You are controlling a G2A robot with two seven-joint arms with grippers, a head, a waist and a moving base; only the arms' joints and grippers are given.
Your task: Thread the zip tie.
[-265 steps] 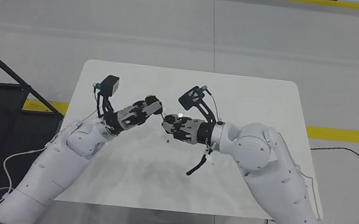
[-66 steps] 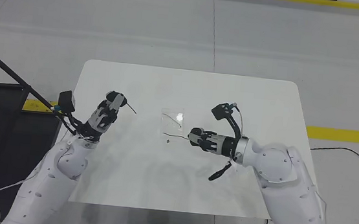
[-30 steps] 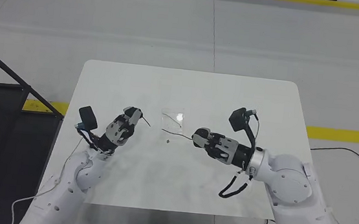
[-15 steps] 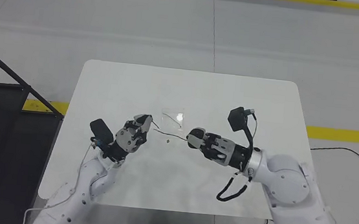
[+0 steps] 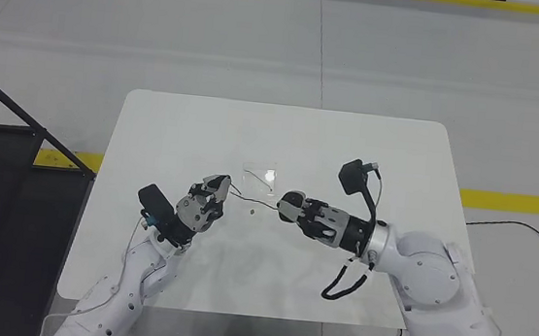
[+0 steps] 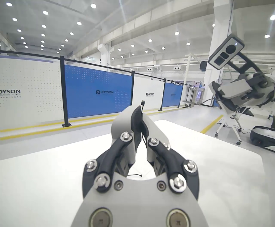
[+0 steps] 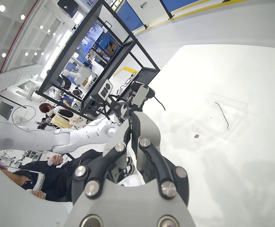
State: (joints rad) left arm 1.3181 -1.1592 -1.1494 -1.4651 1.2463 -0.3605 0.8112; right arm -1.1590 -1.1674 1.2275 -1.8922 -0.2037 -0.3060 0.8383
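My left gripper is shut on a black zip tie; its small head pokes out past the fingertips. My right gripper faces it from the other side and is shut on a second thin black strand. Both hover over the middle of the white table, a short gap apart, with the ties' free ends pointing toward each other. The right wrist view shows the left gripper farther off, its tie sticking out. The right gripper appears in the left wrist view.
A clear plastic sheet lies flat just behind the grippers, with another black zip tie on it. A small brown speck sits beside it. Bare table spreads out on all sides.
My left gripper has swung in from the left toward the table's middle, closing most of the gap to the right gripper. The right gripper shifted slightly left. Both kept their ties.
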